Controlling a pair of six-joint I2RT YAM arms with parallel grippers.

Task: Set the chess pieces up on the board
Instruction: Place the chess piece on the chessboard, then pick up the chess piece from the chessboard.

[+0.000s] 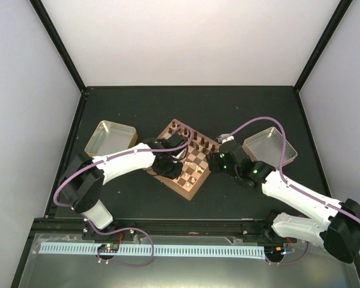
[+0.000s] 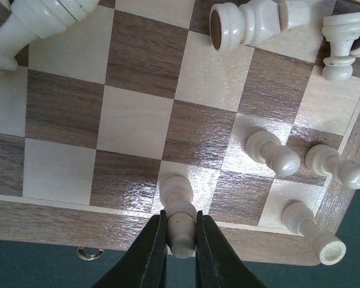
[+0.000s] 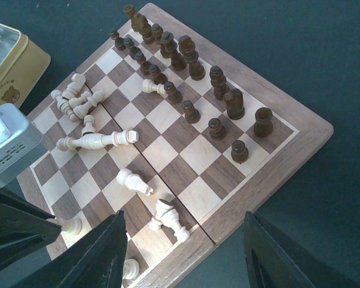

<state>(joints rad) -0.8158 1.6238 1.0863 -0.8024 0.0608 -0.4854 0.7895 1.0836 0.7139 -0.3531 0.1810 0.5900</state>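
My left gripper (image 2: 181, 227), bottom centre of its wrist view, is clamped on the head of a pale cream turned wooden pawn (image 2: 177, 201); base on a tan edge square of the checked wooden chessboard (image 2: 60, 219), long axis running down-frame; more cream pawns (image 2: 273, 155) crowd its right; my right gripper (image 3: 186, 252) hangs part open, empty, above toppled cream pieces (image 3: 96, 141); dark brown pieces (image 3: 195, 69) stand along the upper rim.

Pale walls (image 1: 192, 42) framed by black posts (image 1: 59, 45) enclose a dark matte table (image 1: 138, 102) under even light.
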